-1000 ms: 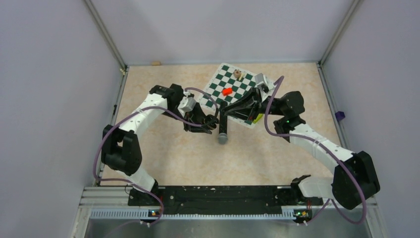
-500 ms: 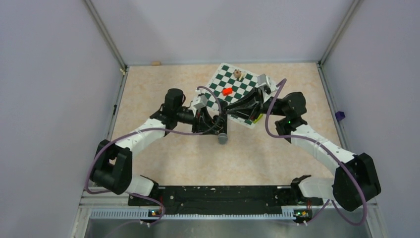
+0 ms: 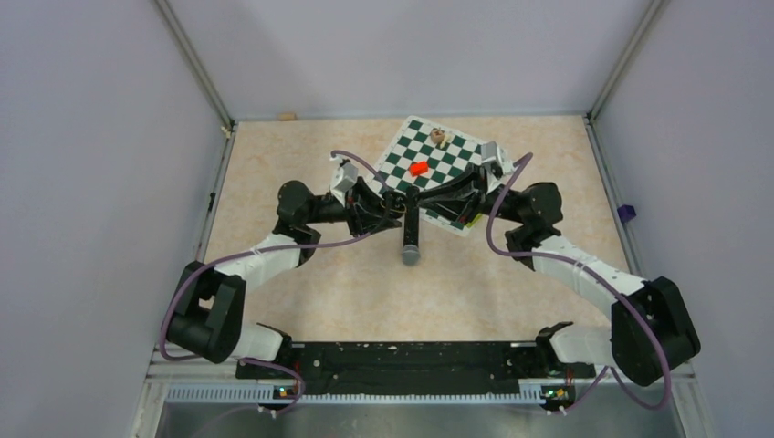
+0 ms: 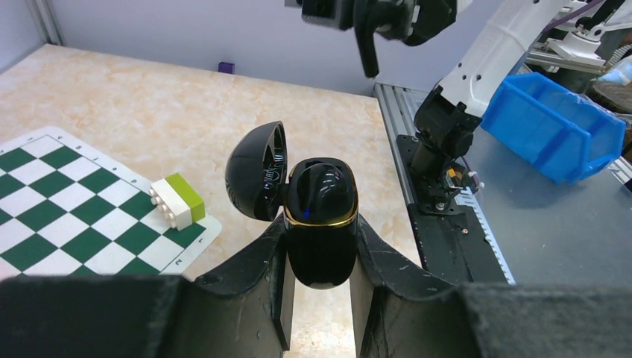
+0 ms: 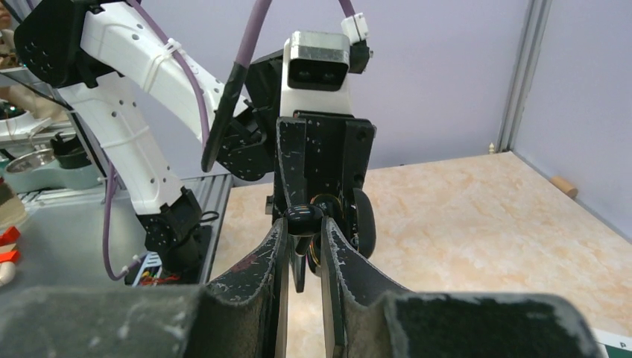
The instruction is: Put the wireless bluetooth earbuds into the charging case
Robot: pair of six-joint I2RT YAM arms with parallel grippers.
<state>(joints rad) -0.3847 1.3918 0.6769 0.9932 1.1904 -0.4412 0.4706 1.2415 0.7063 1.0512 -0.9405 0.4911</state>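
Nearest the arm bases, a black stick microphone with a grey mesh head (image 3: 412, 239) lies on the beige marbled bench (image 3: 301, 164), its head toward 6 o'clock. Just past its far end the two hands meet in the air.

The left hand (image 4: 320, 250) comes in from 9 o'clock. It is clamped almost fully closed on the lower body of a glossy black charging case with a gold rim (image 4: 321, 201). The hinged lid (image 4: 257, 170) stands open to one side, so the mouth is free.

The right hand (image 5: 304, 233) faces it from 3 o'clock, pinched nearly closed on a tiny black earbud (image 5: 301, 216) at its very fingertips. The bud is a little above the case; they do not touch. No other buds show.

The bud looks light, hard and slick, and could well squirt out under a harder squeeze. It is best held across its rounded body, with the seating side bare. The case seems rigid but slippery. Its flanks below the rim are the place to grip, and the lid hinge is the weak part.

Farther off, toward 1 o'clock, a green-and-white checkered mat (image 3: 447, 155) carries a white and yellow-green block (image 4: 177, 200), a red piece (image 3: 419, 168) and a small brown piece (image 3: 439, 138).
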